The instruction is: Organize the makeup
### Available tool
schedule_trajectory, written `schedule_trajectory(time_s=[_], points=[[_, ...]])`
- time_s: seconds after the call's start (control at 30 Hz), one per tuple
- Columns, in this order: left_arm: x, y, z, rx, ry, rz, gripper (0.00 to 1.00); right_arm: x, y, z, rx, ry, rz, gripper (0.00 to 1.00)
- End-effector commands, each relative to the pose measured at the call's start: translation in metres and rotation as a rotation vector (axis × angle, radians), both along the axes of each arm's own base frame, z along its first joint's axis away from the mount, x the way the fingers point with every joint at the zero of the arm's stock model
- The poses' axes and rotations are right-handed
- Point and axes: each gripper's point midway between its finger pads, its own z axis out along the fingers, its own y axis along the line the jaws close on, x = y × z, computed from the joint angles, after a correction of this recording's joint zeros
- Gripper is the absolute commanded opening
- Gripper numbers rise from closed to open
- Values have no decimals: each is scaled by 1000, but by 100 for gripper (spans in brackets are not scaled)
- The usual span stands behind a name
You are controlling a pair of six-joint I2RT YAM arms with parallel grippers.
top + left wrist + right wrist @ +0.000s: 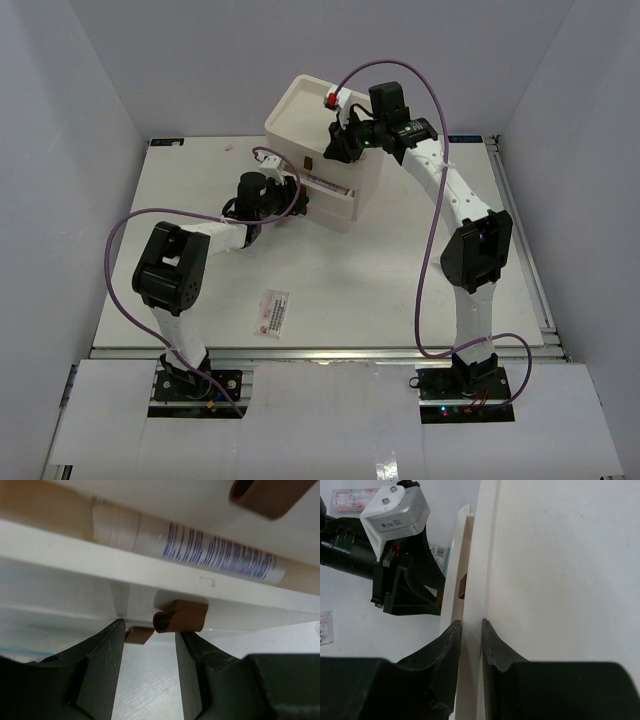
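Observation:
A white-blue tube (200,547) lies in a pulled-out drawer (150,575) of the cream box (310,115). My left gripper (150,630) is part shut, its fingertips at the brown tab handle (180,616) of that drawer; in the top view it (295,195) sits at the box's front. My right gripper (471,625) is shut on the box's top rim (470,580), also seen from above (338,143). A clear sachet with pink-red print (273,312) lies on the table near the front. The sponges and the bottle are out of view.
The right wrist view shows a pink-printed sachet (352,497) at top left, a blue-printed one (438,555) behind my left gripper (405,585), and another at the left edge (324,627). A second brown handle (270,495) shows above. White walls enclose the table (400,280).

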Motion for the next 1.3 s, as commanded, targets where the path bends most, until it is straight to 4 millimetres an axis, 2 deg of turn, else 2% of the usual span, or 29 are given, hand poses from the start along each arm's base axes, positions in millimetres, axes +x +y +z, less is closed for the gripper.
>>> schedule_trajectory(time_s=[0.0,0.3,0.43,0.57,0.67,0.77,0.9,1.0,1.13,1.27], points=[[28,-13,51,-42,-131,21,55,-60,28,-23,5,220,132,16],[52,-21,58,-49,-146,63,55,-64,31,-29,-1,235,139,16],[52,-22,62,-52,-150,59,56,-62,30,-31,-9,230,128,16],[41,-20,71,-55,-173,42,59,-60,29,-27,-15,212,116,16],[22,-12,82,-56,-200,37,63,-55,26,-25,-23,196,95,17],[-5,-3,81,-68,-194,35,67,-51,22,-25,-21,193,85,18],[-38,8,65,-64,-158,19,70,-48,17,-27,-21,198,74,19],[-52,10,39,-41,-112,-1,71,-47,16,-26,-20,199,72,19],[-49,5,20,-11,-83,-37,71,-47,16,-29,-20,205,72,20],[-36,1,4,8,-62,-33,71,-48,17,-28,-19,208,76,20]])
